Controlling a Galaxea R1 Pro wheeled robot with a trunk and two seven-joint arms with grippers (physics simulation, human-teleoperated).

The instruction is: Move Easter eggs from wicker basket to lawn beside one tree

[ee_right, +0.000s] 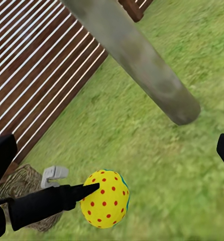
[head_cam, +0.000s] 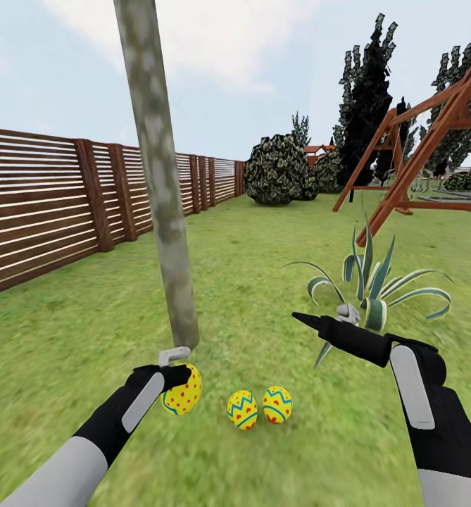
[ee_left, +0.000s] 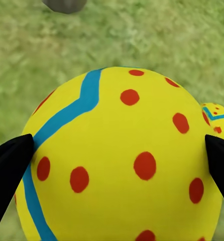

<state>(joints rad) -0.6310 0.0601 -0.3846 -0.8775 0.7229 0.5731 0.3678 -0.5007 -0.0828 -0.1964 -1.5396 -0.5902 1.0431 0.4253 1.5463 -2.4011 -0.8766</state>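
While your left tool [head_cam: 173,380] is pinching the third egg [head_cam: 184,389] across its smooth, probably slippery middle beside the tree [head_cam: 166,232], two eggs [head_cam: 259,406] are lying on the lawn [head_cam: 263,267]; your right tool [head_cam: 318,324] is gaping empty.

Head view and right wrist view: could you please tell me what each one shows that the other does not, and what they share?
The head view adds the swing frame, the striped plant and one of the two eggs lying on the lawn. The right wrist view adds the wicker basket by the fence. Shared: the tree trunk, the fence, the lawn, the other egg lying on it, and the left gripper shut on the third egg.
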